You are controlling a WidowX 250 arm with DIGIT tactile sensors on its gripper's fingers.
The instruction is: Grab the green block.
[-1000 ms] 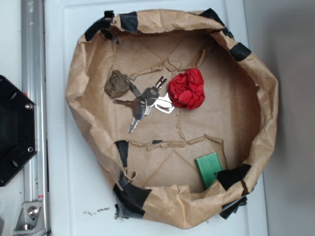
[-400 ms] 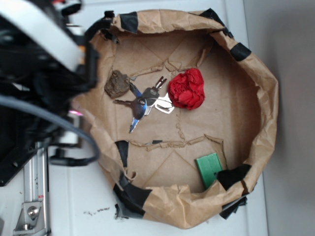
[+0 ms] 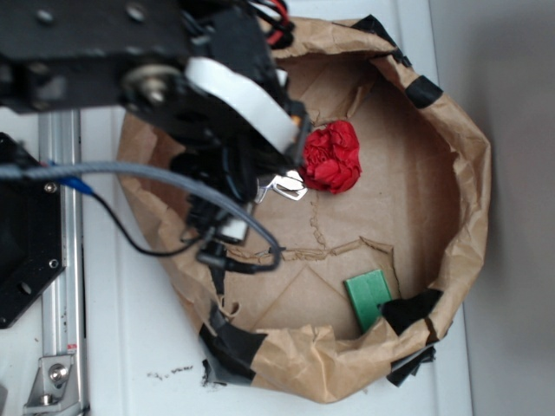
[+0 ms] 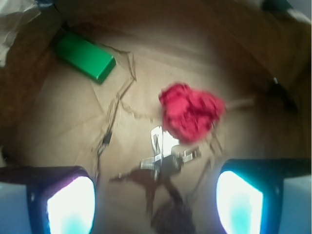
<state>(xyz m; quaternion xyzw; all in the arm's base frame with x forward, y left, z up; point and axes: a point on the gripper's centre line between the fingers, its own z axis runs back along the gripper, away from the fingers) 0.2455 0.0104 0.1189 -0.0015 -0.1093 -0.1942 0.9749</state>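
The green block (image 3: 368, 297) lies flat on the floor of the brown paper bowl (image 3: 451, 147), at its lower right, beside a strip of black tape. In the wrist view the green block (image 4: 85, 56) shows at the upper left, far from the fingers. My gripper (image 4: 155, 204) is open, its two bright pads wide apart, nothing between them. It hovers over the bunch of keys (image 4: 165, 158). In the exterior view the arm (image 3: 199, 95) covers the bowl's left half, and the gripper itself is hidden under it.
A red crumpled paper ball (image 3: 331, 157) sits mid-bowl, just right of the arm, with the keys (image 3: 284, 184) peeking out beside it. The bowl's raised paper walls ring everything. A metal rail (image 3: 59, 286) and a black base (image 3: 26, 234) stand at the left.
The arm has swung in from the upper left over the bowl's left half, now covering the brown lump and most of the keys. The block and the red ball have not moved.
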